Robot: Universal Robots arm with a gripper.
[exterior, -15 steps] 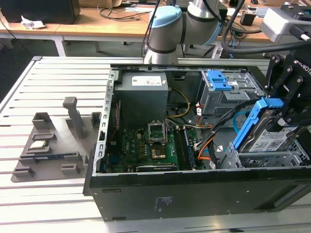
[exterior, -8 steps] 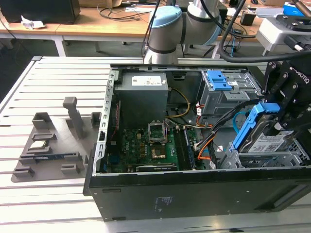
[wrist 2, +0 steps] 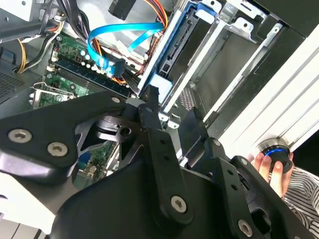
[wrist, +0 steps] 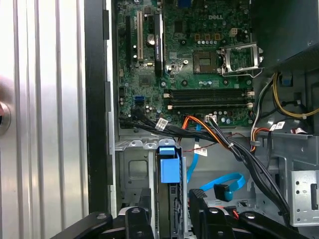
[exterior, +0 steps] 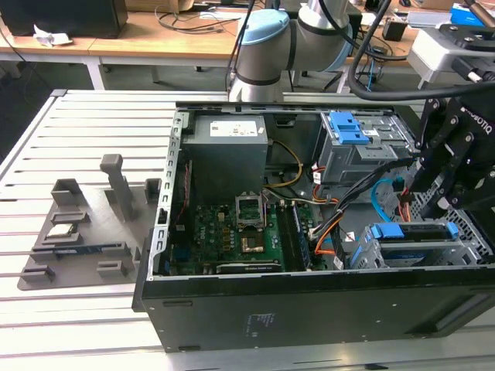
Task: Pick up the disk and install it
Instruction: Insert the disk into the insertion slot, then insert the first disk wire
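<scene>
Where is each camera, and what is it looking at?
Exterior view: off the arm, looking down into the open computer case; the robot arm and gripper show.
Second wrist view: rides on the arm, looking along the gripper at the disk in its bay; a person's hand shows.
First wrist view: rides on the arm, looking down at the motherboard and disk.
All three share the disk.

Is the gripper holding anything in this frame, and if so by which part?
It cannot be told. The gripper sits over the disk, which stands on edge in the drive cage, at its blue-framed end.
</scene>
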